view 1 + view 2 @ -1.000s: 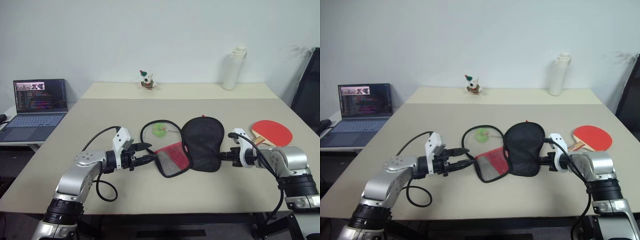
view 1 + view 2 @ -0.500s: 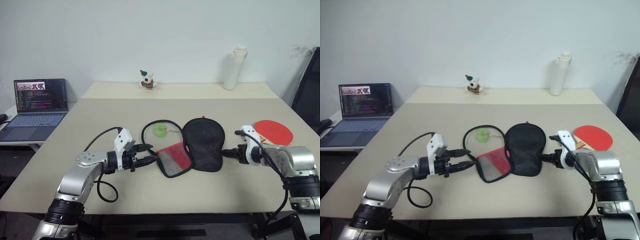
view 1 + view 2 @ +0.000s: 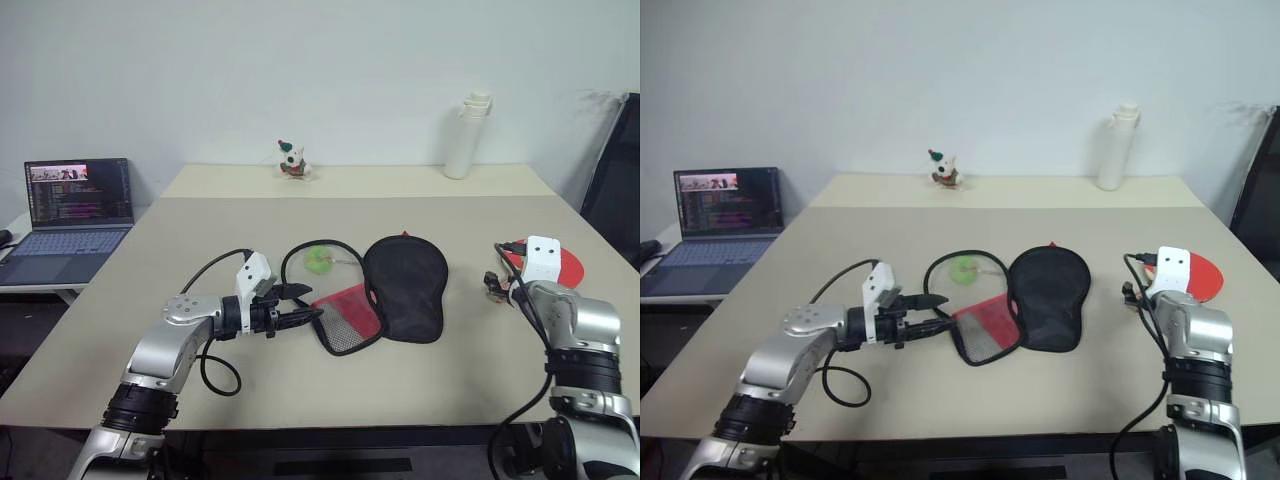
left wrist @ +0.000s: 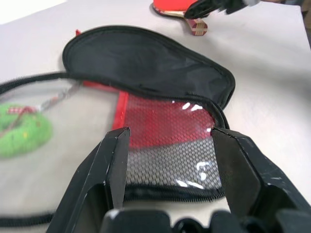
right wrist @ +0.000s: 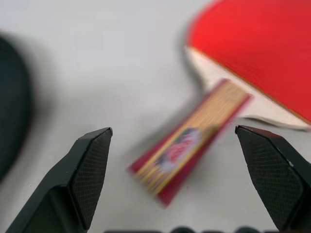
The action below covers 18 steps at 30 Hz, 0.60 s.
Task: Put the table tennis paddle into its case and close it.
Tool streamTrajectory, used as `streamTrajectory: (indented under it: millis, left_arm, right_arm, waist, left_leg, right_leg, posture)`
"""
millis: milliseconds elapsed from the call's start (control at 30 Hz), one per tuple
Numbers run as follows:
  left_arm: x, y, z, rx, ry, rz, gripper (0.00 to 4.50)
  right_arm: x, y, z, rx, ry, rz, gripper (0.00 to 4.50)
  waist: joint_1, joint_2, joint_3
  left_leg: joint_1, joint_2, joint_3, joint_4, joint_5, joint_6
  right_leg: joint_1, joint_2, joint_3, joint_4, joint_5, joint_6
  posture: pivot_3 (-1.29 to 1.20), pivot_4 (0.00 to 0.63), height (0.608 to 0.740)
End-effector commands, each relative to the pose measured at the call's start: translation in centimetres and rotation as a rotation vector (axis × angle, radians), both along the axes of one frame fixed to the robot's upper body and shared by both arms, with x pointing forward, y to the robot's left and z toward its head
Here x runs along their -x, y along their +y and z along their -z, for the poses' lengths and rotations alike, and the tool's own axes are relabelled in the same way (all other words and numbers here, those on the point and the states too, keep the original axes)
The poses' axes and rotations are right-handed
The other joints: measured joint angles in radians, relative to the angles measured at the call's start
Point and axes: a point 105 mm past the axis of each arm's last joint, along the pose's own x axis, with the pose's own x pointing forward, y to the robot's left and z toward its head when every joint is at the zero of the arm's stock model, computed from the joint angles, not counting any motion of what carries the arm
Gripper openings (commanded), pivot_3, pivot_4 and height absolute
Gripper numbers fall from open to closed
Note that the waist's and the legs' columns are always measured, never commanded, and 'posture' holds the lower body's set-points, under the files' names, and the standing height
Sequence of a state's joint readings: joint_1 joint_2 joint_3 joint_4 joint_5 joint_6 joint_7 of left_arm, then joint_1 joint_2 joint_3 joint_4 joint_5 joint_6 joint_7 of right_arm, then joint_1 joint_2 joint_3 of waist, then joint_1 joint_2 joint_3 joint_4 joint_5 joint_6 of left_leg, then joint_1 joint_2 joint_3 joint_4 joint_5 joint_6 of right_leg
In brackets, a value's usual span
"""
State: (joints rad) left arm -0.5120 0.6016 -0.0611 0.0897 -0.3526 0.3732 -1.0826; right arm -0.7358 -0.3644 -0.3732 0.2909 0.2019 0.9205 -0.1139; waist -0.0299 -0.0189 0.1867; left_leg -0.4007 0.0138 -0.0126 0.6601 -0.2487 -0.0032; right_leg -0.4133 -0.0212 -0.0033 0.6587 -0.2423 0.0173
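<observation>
Case [image 3: 385, 290] lies unzipped mid desk [image 3: 200, 230], black flap folded back, red mesh side up. L gripper [image 4: 167, 145] jaws part open around the mesh edge, grip on it unclear. Paddle [image 5: 252, 63] flat on desk far right, apart from case. R gripper [image 5: 187, 165] jaws wide open, empty, over its handle

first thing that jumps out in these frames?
The opened case lying mid-table, black half spread flat with the red mesh half beside it, and the left gripper at the mesh edge, jaws apart around it. Off to the right, the right gripper hangs with jaws wide over the handle of the table tennis paddle, which lies flat on the table, not yet grasped.
</observation>
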Motion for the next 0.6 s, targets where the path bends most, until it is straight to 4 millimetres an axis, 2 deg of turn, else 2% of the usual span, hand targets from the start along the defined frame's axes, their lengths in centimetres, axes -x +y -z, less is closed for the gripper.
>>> streamTrajectory:
  millis: [33,233,467,600]
  left_arm:
    - [-0.3,-0.3,-1.2,-0.004,-0.055,0.026,2.88]
    - [-0.2,-0.4,-1.9,-0.016,-0.071,0.057,2.88]
    - [0.0,-0.9,-5.6,-0.016,-0.131,0.158,2.88]
    - [0.0,-1.3,-6.7,-0.016,-0.159,0.186,2.88]
  right_arm:
    - [-1.0,-0.1,-1.2,-0.01,-0.068,0.074,4.46]
    - [-1.9,0.6,1.2,-0.045,-0.013,0.128,4.46]
    - [-2.0,0.9,2.4,-0.058,0.013,0.165,4.46]
    - [-2.1,1.4,2.9,-0.065,0.022,0.163,4.46]
  waist:
    - [-0.001,0.0,0.0]
    - [-0.002,0.0,0.0]
    - [-0.003,0.0,0.0]
    - [-0.003,0.0,0.0]
  left_leg:
    - [0.0,0.0,0.0,0.0,0.0,0.0]
    - [0.0,0.0,0.003,-0.001,0.0,0.0]
    - [0.001,0.0,0.012,0.0,0.0,0.0]
    - [0.001,0.0,0.014,0.0,0.0,0.0]
  right_leg:
    - [0.0,0.0,0.001,0.0,0.0,0.0]
    - [-0.001,0.001,0.008,0.001,0.0,0.0]
    - [-0.002,0.001,0.015,0.001,0.002,0.002]
    - [-0.005,0.001,0.018,0.001,0.002,0.003]
  posture:
    - [0.0,0.15,0.74]
    - [0.0,0.15,0.74]
    - [0.0,0.15,0.74]
    - [0.0,0.15,0.74]
